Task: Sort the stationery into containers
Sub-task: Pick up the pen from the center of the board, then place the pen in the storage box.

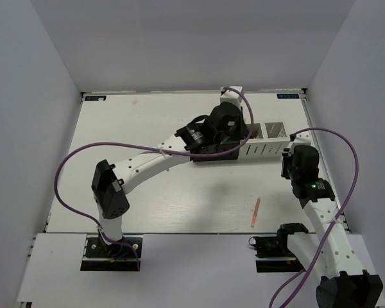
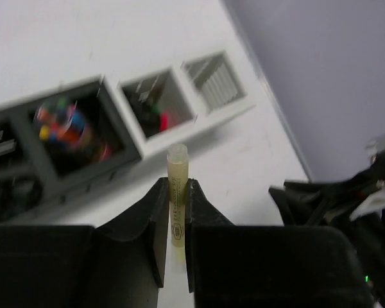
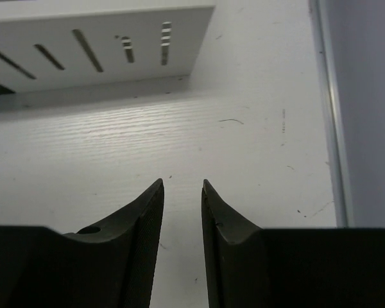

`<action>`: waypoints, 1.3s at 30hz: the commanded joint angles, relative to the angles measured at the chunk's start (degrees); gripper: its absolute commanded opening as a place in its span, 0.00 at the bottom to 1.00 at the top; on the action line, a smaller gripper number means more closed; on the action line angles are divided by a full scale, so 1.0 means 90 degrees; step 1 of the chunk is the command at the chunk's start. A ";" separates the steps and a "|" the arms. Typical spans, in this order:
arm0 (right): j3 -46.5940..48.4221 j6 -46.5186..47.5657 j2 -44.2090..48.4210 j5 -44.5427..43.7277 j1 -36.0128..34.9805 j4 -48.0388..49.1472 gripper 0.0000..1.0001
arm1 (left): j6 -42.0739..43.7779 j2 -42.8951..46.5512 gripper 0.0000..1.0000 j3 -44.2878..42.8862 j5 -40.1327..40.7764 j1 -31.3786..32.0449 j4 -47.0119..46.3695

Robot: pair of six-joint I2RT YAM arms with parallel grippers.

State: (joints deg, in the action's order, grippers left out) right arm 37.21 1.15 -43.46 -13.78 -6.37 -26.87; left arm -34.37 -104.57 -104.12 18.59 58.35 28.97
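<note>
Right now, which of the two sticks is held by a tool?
The beige stick, clamped in the left tool with its tip poking out. The thin salmon stick lies free on the table, with no tool touching it.

The bench (image 3: 244, 128) is matt white, faintly grained like wood. The cups (image 3: 102, 45) show a slotted white wall, seemingly painted metal. The stick (image 2: 178, 163) is translucent yellowish plastic. The left hand (image 2: 177, 186) and right hand (image 3: 183, 189) are matt black plastic.

plain lavender-grey walls (image 1: 25, 96) enclose a white table (image 1: 147, 115) on three sides, evenly lit.
</note>
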 commanded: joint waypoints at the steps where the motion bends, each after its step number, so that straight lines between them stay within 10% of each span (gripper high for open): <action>1: -0.0072 -0.0253 0.0190 -0.1056 0.0054 0.0661 0.34 | 0.1308 -0.0527 0.00 -0.0062 0.0103 -0.0076 -0.2337; 13: -0.0346 -0.0235 0.0239 -0.1906 0.0229 0.1160 0.32 | 0.1925 -0.2774 0.00 -0.1428 -0.0590 -0.0213 -0.5600; 39: -0.0355 -0.0245 0.0181 -0.1750 0.0210 0.1111 0.32 | -0.0292 -0.4533 0.00 -0.2748 -0.1205 -0.0858 -0.5358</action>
State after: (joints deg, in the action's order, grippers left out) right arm 33.93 -0.10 -42.41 -28.53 -4.51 -19.29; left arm -35.20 -147.39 -126.72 9.63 50.50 -19.55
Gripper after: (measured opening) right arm 0.326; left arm 0.229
